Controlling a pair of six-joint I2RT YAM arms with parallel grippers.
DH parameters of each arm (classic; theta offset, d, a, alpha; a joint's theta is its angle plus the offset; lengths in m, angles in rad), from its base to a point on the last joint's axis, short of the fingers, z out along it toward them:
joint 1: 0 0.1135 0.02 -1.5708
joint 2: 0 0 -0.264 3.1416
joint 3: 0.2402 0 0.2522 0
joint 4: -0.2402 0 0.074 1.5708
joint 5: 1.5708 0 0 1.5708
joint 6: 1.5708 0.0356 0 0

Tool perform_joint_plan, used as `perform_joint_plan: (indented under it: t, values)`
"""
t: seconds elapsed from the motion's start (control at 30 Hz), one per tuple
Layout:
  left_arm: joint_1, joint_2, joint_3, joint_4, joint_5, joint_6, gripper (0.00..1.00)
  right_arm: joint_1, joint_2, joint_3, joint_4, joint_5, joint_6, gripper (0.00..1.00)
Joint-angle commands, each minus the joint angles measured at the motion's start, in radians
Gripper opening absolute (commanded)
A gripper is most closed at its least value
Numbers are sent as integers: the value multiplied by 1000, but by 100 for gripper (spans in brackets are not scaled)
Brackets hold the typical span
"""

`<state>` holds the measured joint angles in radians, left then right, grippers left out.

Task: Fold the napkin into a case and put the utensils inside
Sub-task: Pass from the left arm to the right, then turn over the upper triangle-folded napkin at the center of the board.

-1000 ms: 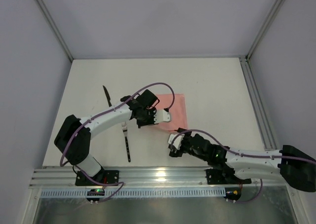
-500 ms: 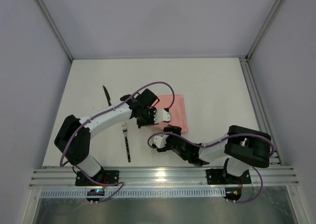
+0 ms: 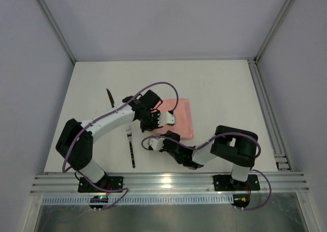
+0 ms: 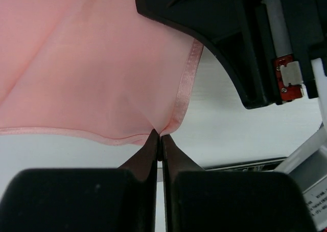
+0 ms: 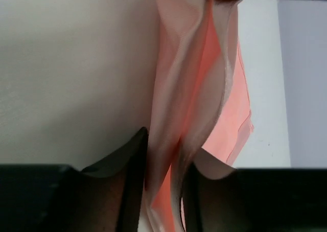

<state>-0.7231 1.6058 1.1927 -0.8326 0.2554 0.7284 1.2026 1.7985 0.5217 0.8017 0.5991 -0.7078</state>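
The pale-pink napkin lies folded mid-table, its near-left part lifted. My left gripper is shut on a hemmed corner of the napkin, its tips pinching the cloth. Just in front of it, my right gripper has closed round bunched folds of the napkin, and cloth fills the gap between its fingers. Left of the napkin, the fork lies with its tines pointing away. The black knife lies farther back on the left. No finished case shows.
The right arm's black wrist body hangs close over the pinched corner in the left wrist view. A metal rail runs along the table's near edge, another rail along the right side. Grey walls enclose the table.
The right arm swung left and folded back on itself, bringing its gripper to the napkin's near-left edge, where its jaws closed onto the cloth. The left gripper kept its pinch, shifting slightly.
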Motion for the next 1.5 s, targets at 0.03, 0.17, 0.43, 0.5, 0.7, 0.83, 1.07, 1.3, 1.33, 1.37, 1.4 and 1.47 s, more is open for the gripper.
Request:
perform_joint_plan:
  t: [0.03, 0.17, 0.43, 0.5, 0.7, 0.83, 1.07, 1.3, 1.33, 1.37, 1.4, 1.47]
  values:
    - [10, -7, 33, -34, 53, 19, 0, 6, 4, 9, -33, 21, 18, 26]
    - [16, -10, 35, -51, 58, 22, 0, 6, -24, 27, -116, -8, 47, 4]
    - [69, -56, 57, -74, 77, -21, 37, 5, -146, 63, -357, -120, 163, 4]
    - [105, -78, 90, -77, 128, -64, 45, 5, -178, 72, -422, -145, 175, 4]
    - [287, -125, 180, -82, 216, -211, 50, -15, -249, 103, -545, -235, 214, 4]
    - [369, -164, 180, -69, 208, -257, 50, -21, -284, 162, -640, -301, 234, 4]
    - [491, -195, 166, -36, 194, -314, 50, -28, -329, 316, -872, -441, 281, 4]
    - [640, -190, 203, -16, 214, -373, 50, -44, -329, 579, -1088, -660, 349, 4]
    - [652, -190, 209, -16, 216, -373, 50, -51, -327, 610, -1107, -724, 375, 4]
    - [662, -188, 222, -22, 217, -374, 50, -60, -317, 639, -1142, -763, 395, 4]
    - [677, -185, 228, -25, 219, -374, 50, -73, -314, 670, -1160, -810, 419, 4]
    - [685, -182, 237, -36, 219, -365, 50, -136, -301, 753, -1191, -971, 514, 4]
